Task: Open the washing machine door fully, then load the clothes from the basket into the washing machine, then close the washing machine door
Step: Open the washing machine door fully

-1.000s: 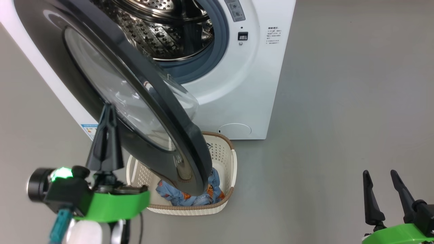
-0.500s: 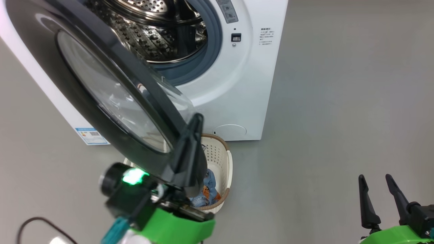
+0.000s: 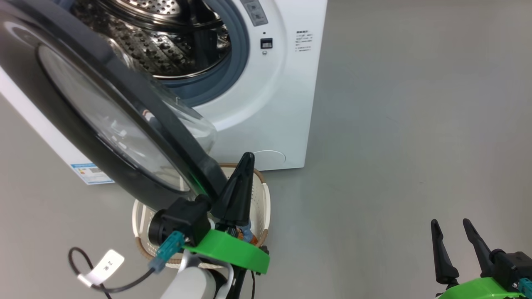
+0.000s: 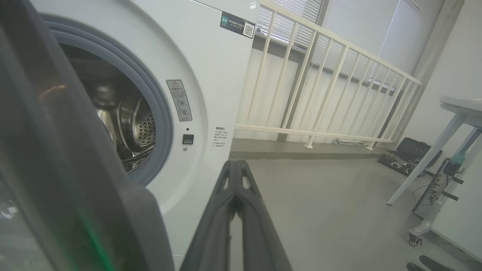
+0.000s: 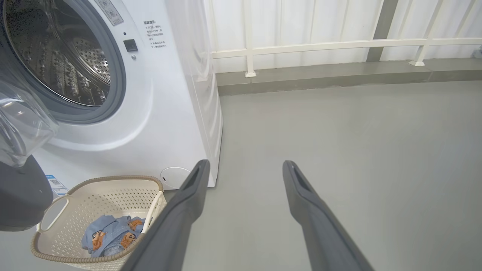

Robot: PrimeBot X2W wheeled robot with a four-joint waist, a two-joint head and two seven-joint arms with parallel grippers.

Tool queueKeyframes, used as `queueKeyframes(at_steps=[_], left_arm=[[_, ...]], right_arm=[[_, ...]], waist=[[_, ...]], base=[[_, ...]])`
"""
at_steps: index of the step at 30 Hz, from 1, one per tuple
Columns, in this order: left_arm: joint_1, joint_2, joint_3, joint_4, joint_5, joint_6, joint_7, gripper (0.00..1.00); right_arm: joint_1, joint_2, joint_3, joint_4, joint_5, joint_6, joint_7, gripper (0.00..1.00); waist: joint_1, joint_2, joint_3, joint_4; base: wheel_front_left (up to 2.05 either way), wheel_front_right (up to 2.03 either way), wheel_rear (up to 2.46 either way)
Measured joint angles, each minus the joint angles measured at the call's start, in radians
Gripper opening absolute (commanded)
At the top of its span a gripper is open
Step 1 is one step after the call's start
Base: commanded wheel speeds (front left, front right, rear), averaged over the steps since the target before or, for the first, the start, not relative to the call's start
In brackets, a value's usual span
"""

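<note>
The left end effector (image 3: 245, 162), pinched shut on nothing, sits just beside the edge of the washing machine door (image 3: 104, 120), which hangs over the basket (image 3: 266, 199) holding the clothes (image 5: 113, 233) (the right end effector (image 3: 450, 225) is wide open, well apart), so it might slip off the shiny rim and leave the door only partly open.

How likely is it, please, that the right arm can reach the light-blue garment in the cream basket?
Probably yes: the garment lies in view to the lower left of its open tool; the black-rimmed door overhangs the basket's far side.
</note>
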Motion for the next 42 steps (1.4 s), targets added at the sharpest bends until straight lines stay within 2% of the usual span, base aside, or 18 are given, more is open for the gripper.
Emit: queueKeyframes(at_steps=[7, 16, 33, 42], left_arm=[[-0.04, 0.0, -0.014, 0.105, -0.019, 0.018, -0.027, 0.0], [-0.046, 0.0, -0.013, 0.161, -0.041, 0.026, -0.049, 0.0], [-0.028, -0.001, -0.034, 0.167, -0.048, 0.017, -0.063, 0.0], [-0.017, 0.003, -0.033, 0.166, -0.053, 0.022, -0.066, 0.0]], right_arm=[[0.0, 0.0, -0.002, 0.005, 0.001, 0.0, 0.0, 1.0], [0.0, 0.0, -0.004, 0.003, 0.011, 0.0, 0.006, 1.0], [0.001, 0.0, -0.009, 0.007, 0.011, 0.0, 0.022, 1.0], [0.001, 0.0, -0.01, 0.007, 0.02, 0.0, 0.023, 1.0]], waist=[[0.0001, 0.0, 0.005, -0.017], [0.0, 0.0, 0.006, 0.002], [0.0, 0.0, -0.019, 0.079], [-0.0001, 0.0, -0.017, 0.078]], base=[[0.0, 0.0, 0.0], [0.0, 0.0, 0.0], [0.0, 0.0, 0.0], [0.0, 0.0, 0.0]])
